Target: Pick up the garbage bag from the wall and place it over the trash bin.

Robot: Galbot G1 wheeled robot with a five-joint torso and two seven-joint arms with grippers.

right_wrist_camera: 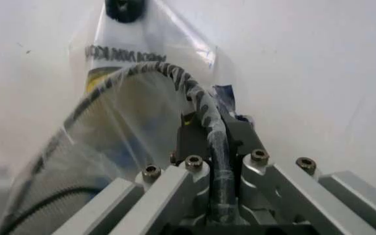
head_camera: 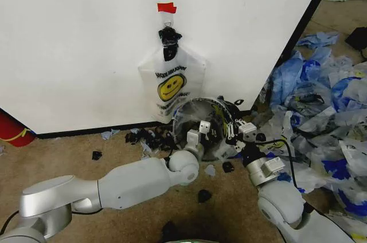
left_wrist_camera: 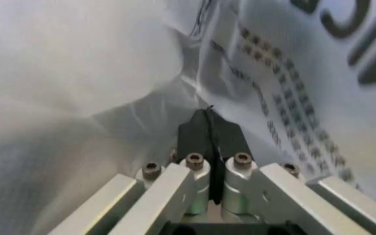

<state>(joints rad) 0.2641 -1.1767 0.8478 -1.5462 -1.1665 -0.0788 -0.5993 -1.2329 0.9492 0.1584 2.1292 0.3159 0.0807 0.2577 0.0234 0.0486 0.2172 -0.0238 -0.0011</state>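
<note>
The garbage bag (head_camera: 171, 85), white with a yellow smiley face, hangs on the wall (head_camera: 86, 42) from a black hook under a piece of red tape (head_camera: 166, 7). Another bag spreads as clear film over the mouth of the trash bin (head_camera: 217, 107), which is tipped against the wall's foot. My left gripper (head_camera: 198, 131) is inside the bin's mouth, its fingers (left_wrist_camera: 198, 132) pressed together on the bag film (left_wrist_camera: 318, 58). My right gripper (head_camera: 241, 131) is shut on the bin's film-wrapped rim (right_wrist_camera: 175, 78), with a blue handle loop (right_wrist_camera: 226, 93) just past its tips.
A heap of mostly blue plastic bags (head_camera: 327, 100) covers the floor to the right. A red cylinder (head_camera: 11, 128) stands at the wall's left end. Black scraps (head_camera: 203, 195) and bits of plastic lie on the brown carpet near the bin.
</note>
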